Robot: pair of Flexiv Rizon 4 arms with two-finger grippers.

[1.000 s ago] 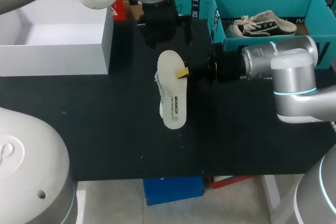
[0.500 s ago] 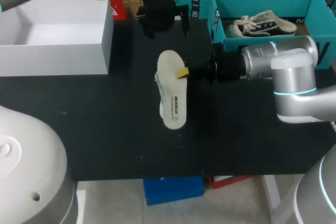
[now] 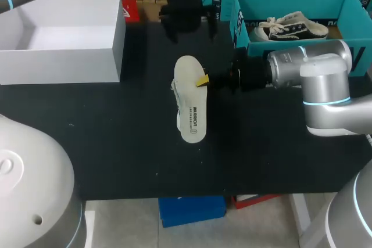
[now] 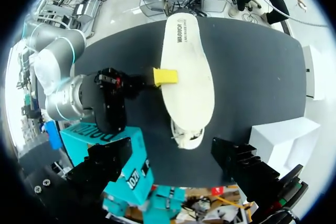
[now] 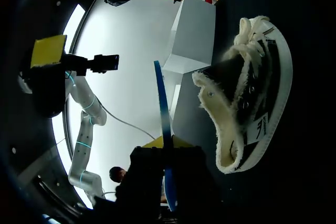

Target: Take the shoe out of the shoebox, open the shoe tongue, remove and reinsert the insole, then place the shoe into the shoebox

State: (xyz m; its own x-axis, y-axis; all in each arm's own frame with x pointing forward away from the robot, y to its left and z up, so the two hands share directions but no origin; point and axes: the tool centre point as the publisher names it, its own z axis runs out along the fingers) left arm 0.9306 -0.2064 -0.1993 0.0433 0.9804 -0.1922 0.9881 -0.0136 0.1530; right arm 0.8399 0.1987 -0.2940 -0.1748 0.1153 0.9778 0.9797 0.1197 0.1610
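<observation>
Black table [image 3: 116,143]: shoe [image 3: 190,105] stands sole-down mid-table, well apart from the white box [image 3: 64,62]. Right gripper [image 3: 203,81] at its side, holding the insole. Left gripper [image 3: 187,33] spread wide, hovering beyond the shoe's far end.

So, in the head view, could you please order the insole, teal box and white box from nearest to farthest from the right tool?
1. Insole: in the centre, held in the right tool.
2. Teal box: just beyond the tool, at the right rear.
3. White box: far left.
</observation>
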